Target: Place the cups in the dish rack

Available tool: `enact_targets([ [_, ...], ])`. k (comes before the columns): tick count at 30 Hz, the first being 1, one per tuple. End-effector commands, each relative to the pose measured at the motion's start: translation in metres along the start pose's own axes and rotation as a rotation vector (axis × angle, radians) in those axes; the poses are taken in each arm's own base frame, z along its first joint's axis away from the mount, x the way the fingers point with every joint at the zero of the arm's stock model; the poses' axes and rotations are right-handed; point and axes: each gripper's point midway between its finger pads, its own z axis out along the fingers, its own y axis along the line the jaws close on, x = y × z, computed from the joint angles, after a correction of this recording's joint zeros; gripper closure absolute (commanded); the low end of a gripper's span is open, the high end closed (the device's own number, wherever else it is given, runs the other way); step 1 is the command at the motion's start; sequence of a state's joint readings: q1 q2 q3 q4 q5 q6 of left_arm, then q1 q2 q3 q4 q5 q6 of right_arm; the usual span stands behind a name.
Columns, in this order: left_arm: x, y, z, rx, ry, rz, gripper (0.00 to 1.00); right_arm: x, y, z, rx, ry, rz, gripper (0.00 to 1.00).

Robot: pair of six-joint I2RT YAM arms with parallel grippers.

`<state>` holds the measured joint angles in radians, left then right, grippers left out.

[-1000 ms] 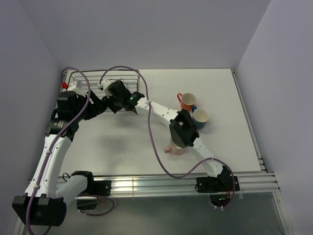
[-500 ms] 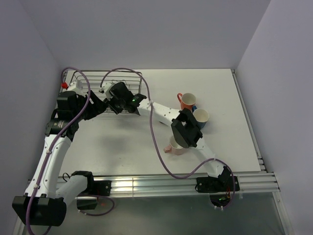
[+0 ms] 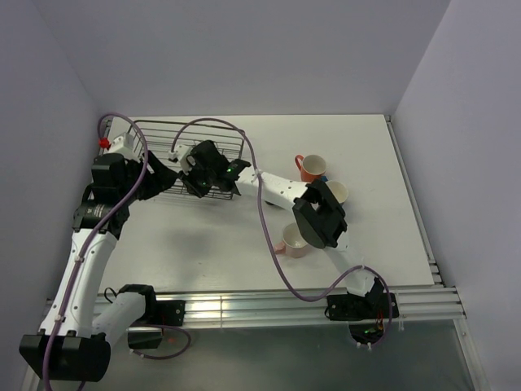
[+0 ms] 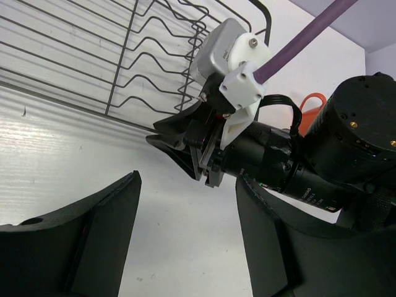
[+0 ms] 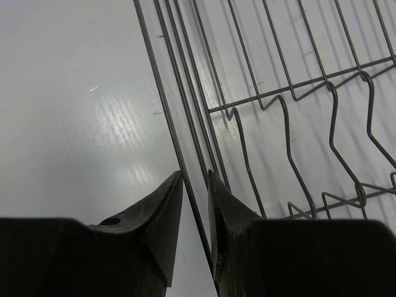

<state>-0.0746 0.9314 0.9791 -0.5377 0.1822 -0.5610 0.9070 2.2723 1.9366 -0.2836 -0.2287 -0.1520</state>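
Dark wire dish rack (image 3: 187, 151) sits at the far-left corner of the white bench (image 3: 383, 155), close to the left wall. At its near-right edge is the right claw (image 3: 203, 169). The right wrist view shows that claw (image 5: 197, 204) clenched to a thin slit with one rim wire of the rack (image 5: 192, 93) running between the tips, so it's grasping the rack, not a cup. Just left of it, at the rack's near side, the left claw (image 3: 163, 181) hovers released: fingers (image 4: 68, 247) spread wide, nothing between them, bare bench underneath. From the left wrist, the right claw (image 4: 185, 148) shows side-on at the rack (image 4: 124, 62) edge, with the row of upright dividers behind it.

Three cups in view, all out on the bench, well right of the rack:
- orange cup (image 3: 313, 167): upright mid-bench, handle to the left. The handle (image 4: 312, 102) also peeks past the right arm in the left wrist view
- blue cup (image 3: 336, 191): just beside the orange one on the near side, partly hidden by the right arm. Can't tell if they touch
- pink cup (image 3: 291, 241): nearer the arm bases, half under the right arm
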Motion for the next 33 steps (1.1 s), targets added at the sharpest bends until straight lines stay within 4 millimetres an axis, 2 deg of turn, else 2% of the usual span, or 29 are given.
enact_targets([
  [1, -0.011, -0.004, -0.008, 0.008, -0.054, 0.026, 0.31, -0.022, 0.030, -0.023, -0.108, -0.045, -0.036, 0.69],
  [14, -0.021, -0.002, -0.027, -0.029, -0.122, -0.007, 0.30, -0.001, 0.073, -0.027, -0.259, 0.012, -0.090, 0.72],
  [17, -0.025, -0.001, -0.032, -0.042, -0.144, -0.013, 0.30, 0.007, 0.080, -0.030, -0.271, 0.019, -0.092, 0.72],
  [21, -0.026, 0.000, -0.032, -0.046, -0.147, -0.015, 0.30, 0.015, 0.077, -0.030, -0.235, 0.034, -0.087, 0.71],
  [27, -0.024, 0.000, -0.030, -0.044, -0.140, -0.020, 0.30, 0.006, 0.072, -0.034, -0.203, 0.025, -0.086, 0.60],
  [33, -0.024, 0.002, -0.028, -0.049, -0.138, -0.017, 0.30, -0.016, 0.064, -0.043, -0.147, -0.015, -0.085, 0.48],
])
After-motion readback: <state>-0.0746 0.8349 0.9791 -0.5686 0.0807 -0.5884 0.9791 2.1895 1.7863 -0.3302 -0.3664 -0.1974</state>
